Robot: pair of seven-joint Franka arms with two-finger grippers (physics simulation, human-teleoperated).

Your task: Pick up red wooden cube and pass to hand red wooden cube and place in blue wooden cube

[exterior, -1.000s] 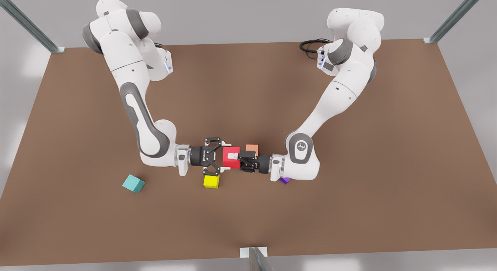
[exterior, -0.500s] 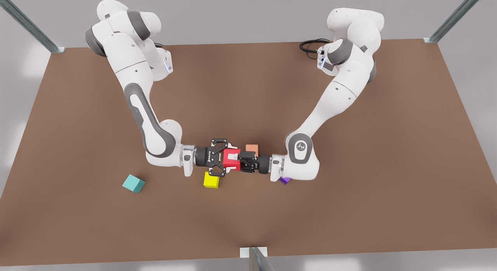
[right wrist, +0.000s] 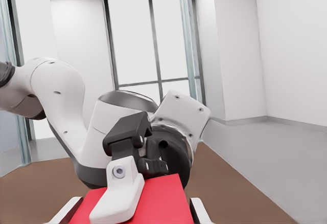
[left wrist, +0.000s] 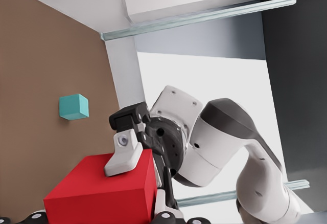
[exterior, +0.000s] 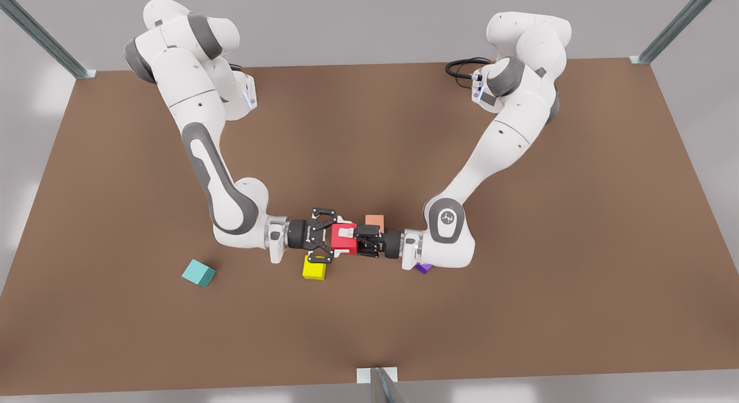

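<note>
The red wooden cube (exterior: 340, 239) (left wrist: 102, 193) (right wrist: 153, 203) hangs above the table (exterior: 519, 310) between both grippers. My left gripper (exterior: 349, 239), on the arm at the front view's right, is shut on it, one white finger (right wrist: 118, 196) lying across its top face. From the front view's left, my right gripper (exterior: 344, 238) is shut on the cube's two sides. The blue wooden cube (exterior: 198, 273) (left wrist: 73, 106), teal in colour, rests on the table far toward the front view's left, apart from both grippers.
A yellow cube (exterior: 314, 268) lies on the table just below the right gripper. A peach cube (exterior: 374, 221) sits behind the left gripper, and a purple cube (exterior: 423, 268) peeks out under the left wrist. Metal frame posts stand at the table's corners.
The right gripper, open and short of the red cube a second ago, moved in around it and narrowed onto its sides. The left gripper and cube stayed put.
</note>
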